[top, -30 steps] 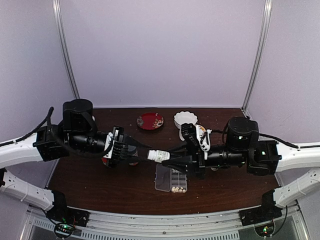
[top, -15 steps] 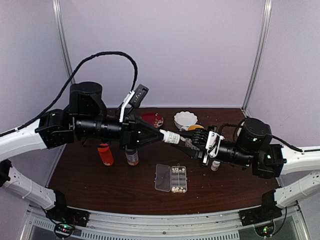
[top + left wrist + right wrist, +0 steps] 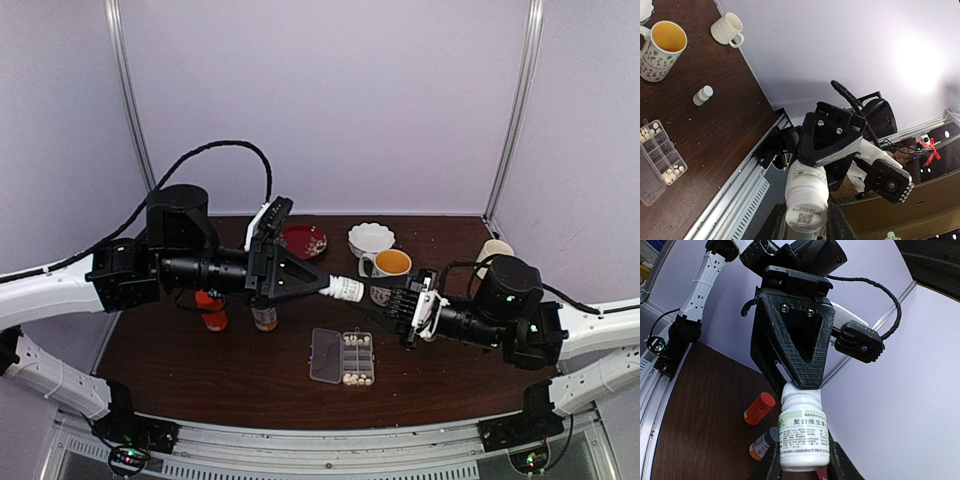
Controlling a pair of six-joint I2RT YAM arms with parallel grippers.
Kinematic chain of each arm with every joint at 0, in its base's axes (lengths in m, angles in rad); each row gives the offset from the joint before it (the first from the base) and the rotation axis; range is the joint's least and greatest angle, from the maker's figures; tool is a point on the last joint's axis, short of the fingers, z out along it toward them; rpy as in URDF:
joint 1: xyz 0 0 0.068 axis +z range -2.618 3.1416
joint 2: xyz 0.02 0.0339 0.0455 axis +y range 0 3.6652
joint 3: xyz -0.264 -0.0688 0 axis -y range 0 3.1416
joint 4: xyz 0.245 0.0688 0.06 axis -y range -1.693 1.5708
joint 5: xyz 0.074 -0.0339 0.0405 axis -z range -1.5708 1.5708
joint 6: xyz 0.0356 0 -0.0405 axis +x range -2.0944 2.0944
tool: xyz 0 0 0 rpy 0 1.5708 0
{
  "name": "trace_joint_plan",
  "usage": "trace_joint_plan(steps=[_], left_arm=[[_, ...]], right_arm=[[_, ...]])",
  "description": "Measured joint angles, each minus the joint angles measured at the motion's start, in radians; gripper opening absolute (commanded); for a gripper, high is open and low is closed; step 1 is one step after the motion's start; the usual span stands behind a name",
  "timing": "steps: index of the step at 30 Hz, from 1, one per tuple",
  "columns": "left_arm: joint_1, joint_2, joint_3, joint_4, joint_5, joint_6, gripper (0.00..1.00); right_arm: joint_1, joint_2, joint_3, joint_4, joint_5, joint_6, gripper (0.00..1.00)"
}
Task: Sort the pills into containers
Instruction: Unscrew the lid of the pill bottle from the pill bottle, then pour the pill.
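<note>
On the top view the clear pill box (image 3: pixel 342 357) sits by the desk's (image 3: pixel 200 375) near edge, about midway along it. Its lid (image 3: pixel 325 357) lies open flat on the left and the two rows of cells (image 3: pixel 358 358) are on the right. Cream pills (image 3: pixel 353 340) lie in the cells at the far end, and more in the cells at the near end. Left of centre I see an orange bottle (image 3: pixel 212 312) and an amber bottle (image 3: pixel 264 318) standing side by side, partly under my left arm. Toward the far edge stand a red plate (image 3: pixel 300 242), a white bowl (image 3: pixel 370 238) and a mug (image 3: pixel 388 265) with yellow-orange inside. A ribbed cup (image 3: pixel 492 250) stands toward the right edge. My left gripper (image 3: pixel 322 284) is raised above the desk's middle, jaws drawn narrow and clamped on the cap end of a white bottle (image 3: pixel 347 290), which lies roughly level in the air. My right gripper (image 3: pixel 388 298) meets it from the right, jaws pulled in to the bottle's width on its labelled body. Both arms hold the one bottle, one at each end. The pill box lies flat on the desk, nearer the near edge than the spot where the two grippers meet, and apart from both sets of jaws. In the left wrist view it shows far off to the left of the held bottle.
</note>
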State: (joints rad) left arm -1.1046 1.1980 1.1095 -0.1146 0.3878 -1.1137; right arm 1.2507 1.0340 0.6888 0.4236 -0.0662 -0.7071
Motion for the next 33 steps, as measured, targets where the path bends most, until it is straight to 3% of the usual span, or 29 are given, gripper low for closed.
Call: trace_joint_plan(steps=[16, 29, 33], left_arm=[[0.025, 0.026, -0.022, 0.069, 0.022, -0.257, 0.00], [0.045, 0.002, -0.075, 0.190, -0.083, -0.606, 0.00], [0.049, -0.025, -0.064, 0.163, -0.113, -0.606, 0.00]], right_arm=[[0.010, -0.002, -0.021, 0.022, 0.077, -0.074, 0.06], [0.002, 0.018, -0.106, 0.082, 0.214, -0.235, 0.05], [-0.005, 0.028, -0.125, 0.088, 0.227, -0.230, 0.05]])
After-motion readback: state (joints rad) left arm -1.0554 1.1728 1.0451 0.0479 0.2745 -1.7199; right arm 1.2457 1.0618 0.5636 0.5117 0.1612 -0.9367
